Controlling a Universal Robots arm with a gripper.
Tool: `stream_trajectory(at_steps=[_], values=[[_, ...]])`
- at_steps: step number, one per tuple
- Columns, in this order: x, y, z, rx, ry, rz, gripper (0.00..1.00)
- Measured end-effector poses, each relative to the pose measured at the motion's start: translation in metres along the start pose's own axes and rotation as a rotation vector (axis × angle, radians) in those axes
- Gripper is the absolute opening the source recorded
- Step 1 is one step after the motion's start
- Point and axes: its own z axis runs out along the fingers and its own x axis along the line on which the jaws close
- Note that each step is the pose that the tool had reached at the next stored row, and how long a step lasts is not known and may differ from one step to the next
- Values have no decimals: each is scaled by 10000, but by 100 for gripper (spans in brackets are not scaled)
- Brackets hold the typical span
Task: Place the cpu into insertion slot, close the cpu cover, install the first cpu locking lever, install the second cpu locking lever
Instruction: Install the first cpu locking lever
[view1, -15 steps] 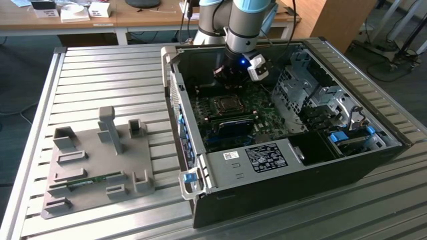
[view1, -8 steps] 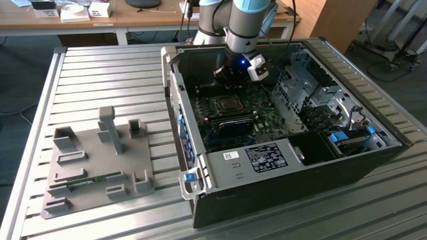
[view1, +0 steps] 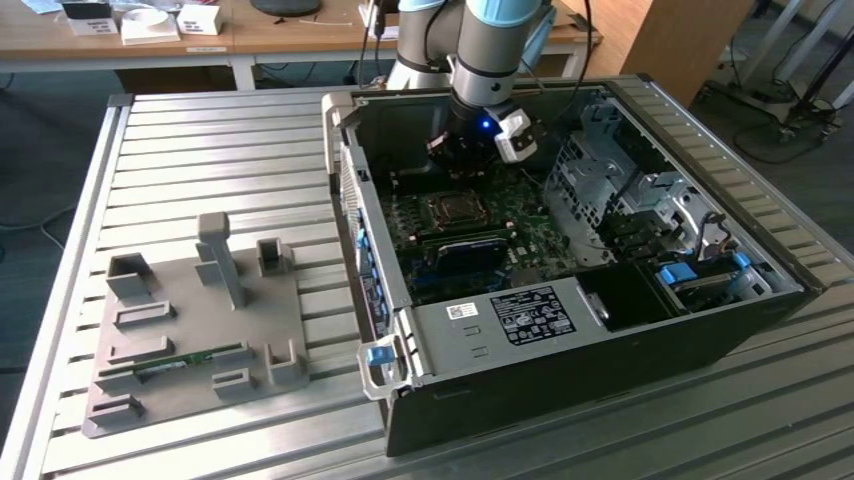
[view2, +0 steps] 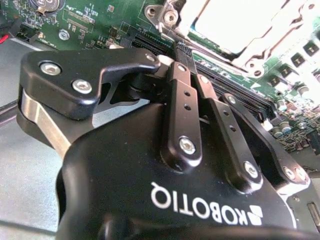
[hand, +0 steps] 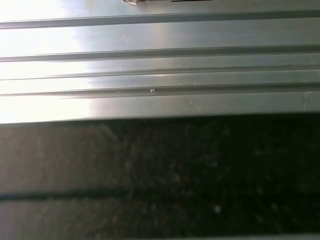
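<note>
The gripper (view1: 467, 160) hangs inside the computer case (view1: 574, 340) just behind the insertion slot (view1: 458, 212) — jaws apparently pressed together, nothing visibly pinched — so a locking-lever step seems in hand, calling for a precise hook.

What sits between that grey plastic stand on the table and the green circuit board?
In the exterior view, bare ribbed table, then the black computer case's side wall, separate the grey stand from the green board.

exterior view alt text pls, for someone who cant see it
A robot arm's gripper reaches down into an open black computer case lying on a slatted metal table, just above the insertion slot on the green motherboard. A grey fixture plate lies on the table toward the exterior view's left.
</note>
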Motion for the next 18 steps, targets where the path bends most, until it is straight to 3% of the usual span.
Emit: stream_trajectory(at_steps=[6,11,18], values=[[0,0,3,-5,0,1,10],[0,1,-3,-59,0,3,10],[-5,13,-118,-56,1,3,10]])
